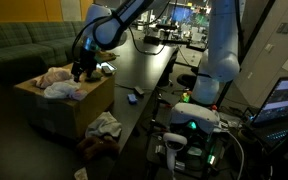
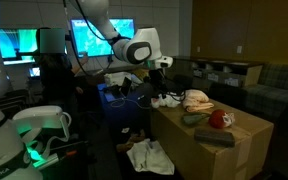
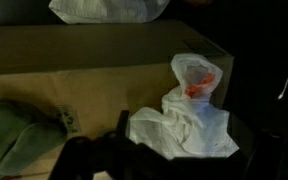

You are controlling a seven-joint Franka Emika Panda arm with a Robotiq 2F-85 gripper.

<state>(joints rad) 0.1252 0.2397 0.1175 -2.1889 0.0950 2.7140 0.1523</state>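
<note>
A: Where is the white cloth (image 3: 179, 128)?

B: Crumpled at one end of the box (image 3: 104, 55), in the wrist view just ahead of the gripper (image 2: 163, 85). A thin bag (image 3: 198, 76) with something orange-red inside lies against its upper side. It is too dark to tell whether the cloth sits wholly on the cardboard or hangs off the corner.

A: And the jaws?

B: Spread wide, with nothing between them. The gripper hangs above that end of the box, pointing down. It is near the cloth but apart from it, as far as I can see.

A: So how far along would you put it?

B: Early, I'd judge. The arm is in place over the cloth, and that much is done. No grasp has been made and nothing is off the box, so the closing and the lift are both left.

A: What else lies on the box?

B: In the wrist view there is a green cloth (image 3: 9, 135) toward the other end. In an exterior view there is also a red thing (image 2: 220, 118), with a dark folded piece (image 2: 220, 139) beside it — none of them look handled.

A: And around the box?

B: A rag (image 1: 104, 125) lies just beside it. A long dark table (image 1: 149, 75) runs along one side, and a green sofa (image 1: 9, 45) stands behind.
</note>
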